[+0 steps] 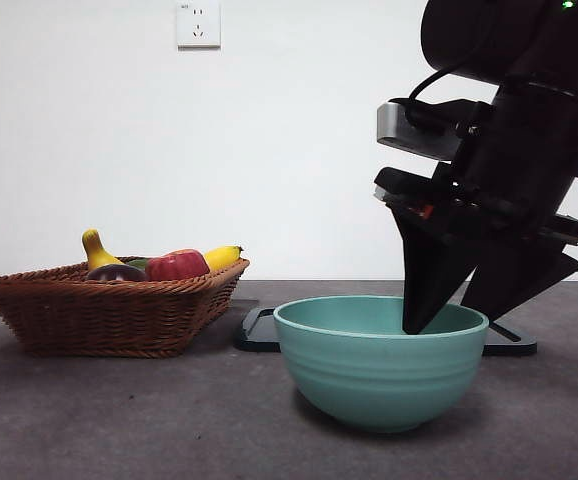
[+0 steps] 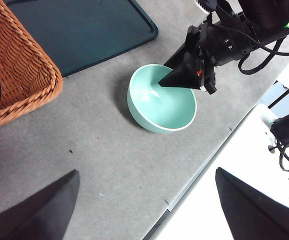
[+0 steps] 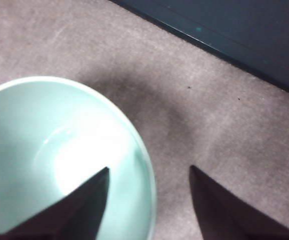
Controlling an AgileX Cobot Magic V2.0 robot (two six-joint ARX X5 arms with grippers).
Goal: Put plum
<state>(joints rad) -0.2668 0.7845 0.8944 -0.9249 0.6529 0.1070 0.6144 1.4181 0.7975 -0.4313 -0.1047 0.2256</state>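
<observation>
The smooth, glossy, dark maroon-purple plum (image 1: 116, 272) lies in the brown woven wicker basket (image 1: 109, 310), well apart from the right hand (image 1: 469, 305) and off to that hand's side in the front view. Only its rounded top shows above the basket rim, with a pale highlight on the skin. It is round, so no long axis or pointing direction can be made out; no stem is visible. Just beside it in the basket sit a brighter red apple-like fruit (image 1: 177, 265), a yellow banana (image 1: 221, 257), a yellow gourd-shaped fruit with a narrow neck (image 1: 95, 251) and a sliver of something green (image 1: 139, 264). In the left wrist view a dark curved edge, probably the plum, shows inside the basket at the frame's border.

The right hand is open and holds nothing. It straddles the rim of the round teal ceramic bowl (image 1: 379, 365): one black pointed jaw dips inside the bowl, the other stands outside it over the grey table (image 1: 119, 420). The bowl's inside is bare where it shows.

The left hand (image 2: 147, 210) is also open and empty, hanging high above the table, with the bowl and the right hand ahead of it and the basket off to one side. A dark flat tray (image 2: 84, 30) lies on the table beyond the bowl, next to the basket. A white wall socket (image 1: 198, 23) is on the wall behind.
</observation>
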